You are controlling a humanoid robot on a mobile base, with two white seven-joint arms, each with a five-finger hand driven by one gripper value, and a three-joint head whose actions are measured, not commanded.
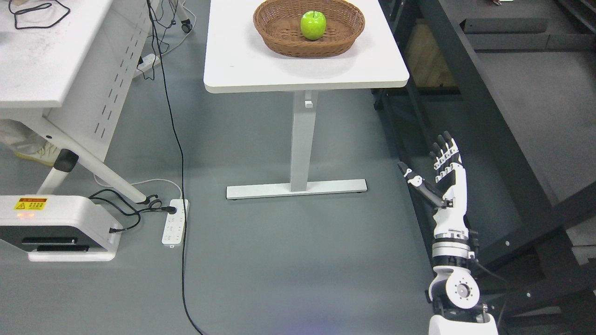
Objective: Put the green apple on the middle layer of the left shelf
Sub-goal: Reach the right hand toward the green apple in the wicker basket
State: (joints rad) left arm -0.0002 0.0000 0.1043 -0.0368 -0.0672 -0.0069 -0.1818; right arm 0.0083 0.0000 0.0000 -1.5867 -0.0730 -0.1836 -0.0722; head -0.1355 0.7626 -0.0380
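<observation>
A green apple (313, 24) rests in a brown wicker basket (279, 37) on a white table (242, 65) at the top middle. My right hand (430, 165) is raised at the lower right, well below and to the right of the table. Its fingers (446, 148) point forward, about level, the thumb splayed to the left, and it holds nothing. The left arm does not show.
A dark metal shelf frame (489, 121) runs down the right side, close behind my right hand. A black cable (179, 153) and a white power strip (174, 222) lie on the grey floor at the left. A white desk (46, 60) and a white device (56, 228) stand at the far left.
</observation>
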